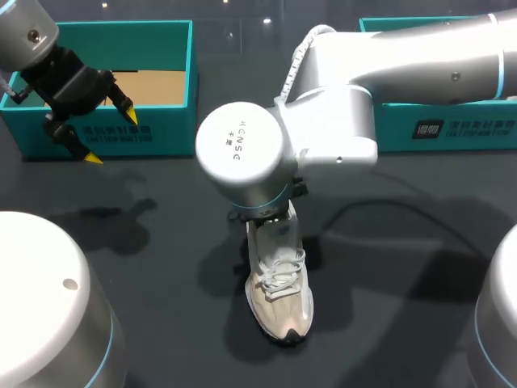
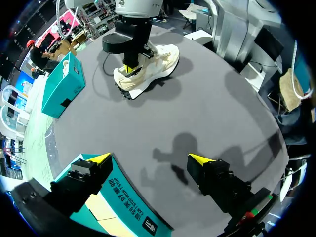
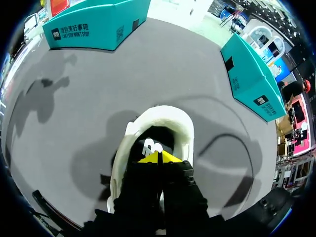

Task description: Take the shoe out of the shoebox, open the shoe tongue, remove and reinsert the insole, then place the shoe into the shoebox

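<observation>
The white lace-up running shoe (image 1: 280, 303) stands in the near middle of the dark grey table (image 1: 388, 323). It is out of its box, and its toe points to the near edge. Just past the laces, over the heel end, is my right arm's claw (image 3: 159, 158). Its two yellow tips are pressed tight together and poke into the shoe's mouth. I cannot tell if they pinch the insole or nothing at all.

I think the step is pressing the insole back in. To do it well, the claw needs a firm push on the insole's heel edge. Then it should come up slowly, so the shoe does not tip or lift too.

Far left, my left arm's claw (image 1: 111, 137) hangs wide open and empty over the front wall of the open blue-green cardboard shoebox (image 1: 174, 105). It could hold the toe down. A second blue-green box (image 1: 452, 129) sits far right.
</observation>
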You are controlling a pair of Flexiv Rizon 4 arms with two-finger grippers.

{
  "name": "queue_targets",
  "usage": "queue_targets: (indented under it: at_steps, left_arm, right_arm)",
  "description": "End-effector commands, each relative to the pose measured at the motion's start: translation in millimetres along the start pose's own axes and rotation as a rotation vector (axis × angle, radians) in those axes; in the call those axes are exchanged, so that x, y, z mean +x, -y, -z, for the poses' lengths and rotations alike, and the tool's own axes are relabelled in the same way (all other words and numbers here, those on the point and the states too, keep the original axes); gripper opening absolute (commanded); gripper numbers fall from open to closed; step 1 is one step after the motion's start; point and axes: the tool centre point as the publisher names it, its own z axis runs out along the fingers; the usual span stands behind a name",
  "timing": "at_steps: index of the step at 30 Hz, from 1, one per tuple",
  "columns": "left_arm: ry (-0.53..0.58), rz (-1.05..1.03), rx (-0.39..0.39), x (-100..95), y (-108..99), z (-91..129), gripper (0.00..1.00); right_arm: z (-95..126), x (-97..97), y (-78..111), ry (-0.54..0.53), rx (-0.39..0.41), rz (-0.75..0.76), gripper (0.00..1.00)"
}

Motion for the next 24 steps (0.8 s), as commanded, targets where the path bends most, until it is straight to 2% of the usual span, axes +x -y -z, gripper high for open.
queue_targets:
  at_steps: [1, 9, 13, 19, 24]
  left_arm:
    - [-0.001, -0.001, -0.003, 1.0, 0.2, 0.5, 1.00]
    - [-0.001, -0.001, -0.003, 1.0, 0.2, 0.5, 1.00]
    - [-0.001, -0.001, -0.003, 1.0, 0.2, 0.5, 1.00]
    - [-0.001, -0.001, -0.003, 1.0, 0.2, 0.5, 1.00]
    - [-0.001, -0.001, -0.003, 1.0, 0.2, 0.5, 1.00]
  right_arm:
    - [-20.4, -5.9, -2.4, -0.043, 0.019, 0.005, 0.00]
    - [-45.0, -3.9, 7.3, -0.095, 0.077, 0.009, 0.00]
    - [-47.0, 0.5, 18.9, -0.106, 0.108, 0.004, 0.00]
    - [-28.8, 3.1, 33.4, -0.084, 0.118, -0.012, 0.00]
    - [-9.7, 3.2, 18.8, -0.069, 0.055, 0.014, 0.00]
